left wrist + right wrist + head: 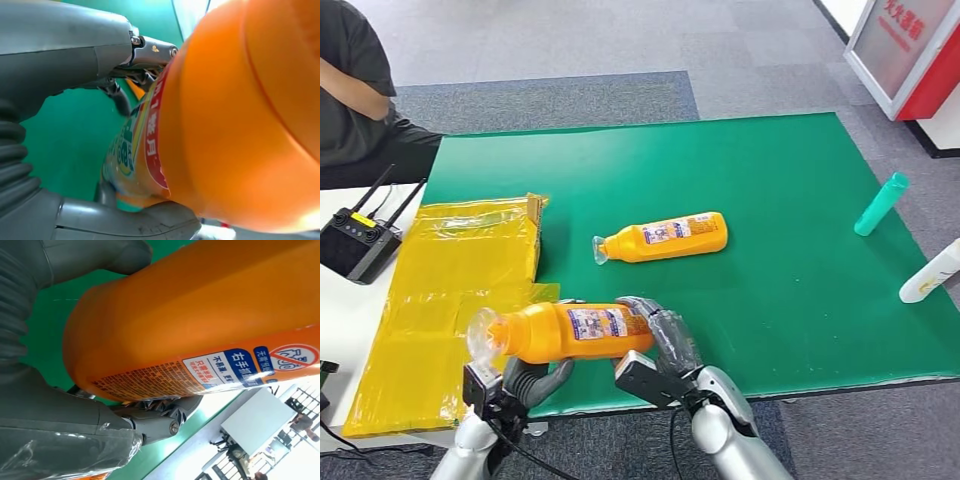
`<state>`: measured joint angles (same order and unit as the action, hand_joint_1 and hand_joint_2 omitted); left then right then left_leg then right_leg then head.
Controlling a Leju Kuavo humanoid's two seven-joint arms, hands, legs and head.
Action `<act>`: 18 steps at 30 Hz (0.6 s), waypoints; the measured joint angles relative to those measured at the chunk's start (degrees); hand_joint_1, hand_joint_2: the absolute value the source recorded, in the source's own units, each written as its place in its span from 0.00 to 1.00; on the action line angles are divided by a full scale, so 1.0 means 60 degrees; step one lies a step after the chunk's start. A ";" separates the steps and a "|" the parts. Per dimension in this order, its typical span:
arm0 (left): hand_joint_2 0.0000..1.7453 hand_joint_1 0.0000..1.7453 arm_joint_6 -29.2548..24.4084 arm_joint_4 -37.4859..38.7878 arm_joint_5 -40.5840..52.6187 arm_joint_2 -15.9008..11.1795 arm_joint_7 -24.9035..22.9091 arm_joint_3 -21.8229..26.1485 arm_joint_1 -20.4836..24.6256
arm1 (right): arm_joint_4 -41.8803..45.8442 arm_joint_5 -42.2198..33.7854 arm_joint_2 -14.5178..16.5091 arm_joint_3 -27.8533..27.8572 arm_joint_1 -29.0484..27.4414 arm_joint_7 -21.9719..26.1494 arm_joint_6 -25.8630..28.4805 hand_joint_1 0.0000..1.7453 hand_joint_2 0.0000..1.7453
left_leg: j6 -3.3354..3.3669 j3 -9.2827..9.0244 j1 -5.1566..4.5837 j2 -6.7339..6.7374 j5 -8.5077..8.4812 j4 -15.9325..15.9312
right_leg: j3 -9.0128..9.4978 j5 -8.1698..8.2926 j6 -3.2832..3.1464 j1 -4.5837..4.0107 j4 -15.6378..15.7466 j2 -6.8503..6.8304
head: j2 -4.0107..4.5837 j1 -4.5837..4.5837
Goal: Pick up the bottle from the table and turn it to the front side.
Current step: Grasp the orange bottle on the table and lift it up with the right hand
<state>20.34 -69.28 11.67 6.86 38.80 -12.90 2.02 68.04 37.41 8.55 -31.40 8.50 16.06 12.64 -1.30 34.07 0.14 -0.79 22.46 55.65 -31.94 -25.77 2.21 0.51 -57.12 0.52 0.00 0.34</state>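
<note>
Bottle: the orange bottle [569,332] lay level, lifted at the counter's [788,300] near edge.
Left robot hand [527,380]: apparently cradled its neck end from beneath.
Right robot hand [663,345]: gripped its base.

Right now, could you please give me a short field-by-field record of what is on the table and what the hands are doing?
held item: orange plastic bottle, lying sideways above the table's near edge
left hand: grips its neck end from below
right hand: grips its base end
surface: green mat
second orange bottle: lying on the mat, untouched
teal bottle: near the mat's right edge
white bottle: right edge
yellow-taped cardboard box: left of the mat
</note>
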 joint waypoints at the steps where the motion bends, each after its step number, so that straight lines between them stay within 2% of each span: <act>1: 1.00 1.00 -0.0267 -0.0089 0.0173 -0.0005 -0.0001 -0.0019 -0.0022 | 0.0000 0.0005 0.0000 0.0000 -0.0010 -0.0021 0.0031 0.09 1.00 | 0.0000 0.0000 0.0000 0.0000 0.0000 0.0000 | 0.0000 0.0000 0.0000 0.0000 0.0000 0.0000 | 0.0000 0.0000; 2: 1.00 1.00 -0.0601 -0.0196 0.0388 -0.0007 -0.0007 -0.0044 -0.0050 | 0.0003 0.0014 0.0000 0.0001 -0.0026 -0.0046 0.0071 0.03 1.00 | 0.0000 0.0000 0.0000 0.0000 0.0000 0.0000 | 0.0000 0.0000 0.0000 0.0000 0.0000 0.0000 | 0.0000 0.0001; 4: 1.00 1.00 -0.1227 -0.0400 0.0770 -0.0006 -0.0035 -0.0086 -0.0123 | 0.0027 0.0037 0.0000 0.0004 -0.0071 -0.0088 0.0160 0.00 1.00 | 0.0000 0.0000 0.0000 0.0000 0.0000 0.0000 | -0.0001 0.0000 0.0000 0.0000 0.0000 0.0001 | 0.0000 0.0002; 7: 1.00 1.00 -0.2284 -0.0708 0.1403 -0.0001 -0.0199 -0.0106 -0.0253 | 0.0134 0.0096 0.0000 0.0023 -0.0143 -0.0179 0.0281 0.00 1.00 | 0.0000 0.0000 0.0000 0.0000 0.0000 0.0000 | -0.0004 0.0000 0.0000 0.0001 0.0000 0.0001 | 0.0000 0.0001; 12: 1.00 1.00 -0.4576 -0.1311 0.2837 0.0004 -0.0798 -0.0097 -0.0430 | 0.0464 0.0201 -0.0010 0.0132 -0.0395 -0.0361 0.0399 0.00 1.00 | 0.0000 0.0001 0.0000 0.0000 0.0000 0.0000 | -0.0005 0.0000 0.0000 0.0000 0.0000 0.0001 | 0.0000 -0.0001; 18: 1.00 1.00 -0.6304 -0.1848 0.4377 -0.0016 -0.1514 -0.0083 -0.0549 | 0.0832 0.0346 -0.0018 0.0336 -0.0663 -0.0468 0.0401 0.00 1.00 | 0.0000 0.0001 0.0000 0.0000 0.0000 0.0000 | -0.0005 0.0000 0.0000 0.0000 0.0000 0.0001 | 0.0000 0.0001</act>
<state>-17.49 -80.37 37.93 6.76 29.71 -13.39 -1.27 73.04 39.49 8.44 -29.39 4.52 13.26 15.04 -1.30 34.07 0.14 -0.78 22.46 55.65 -31.97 -25.77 2.21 0.51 -57.12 0.53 0.00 0.34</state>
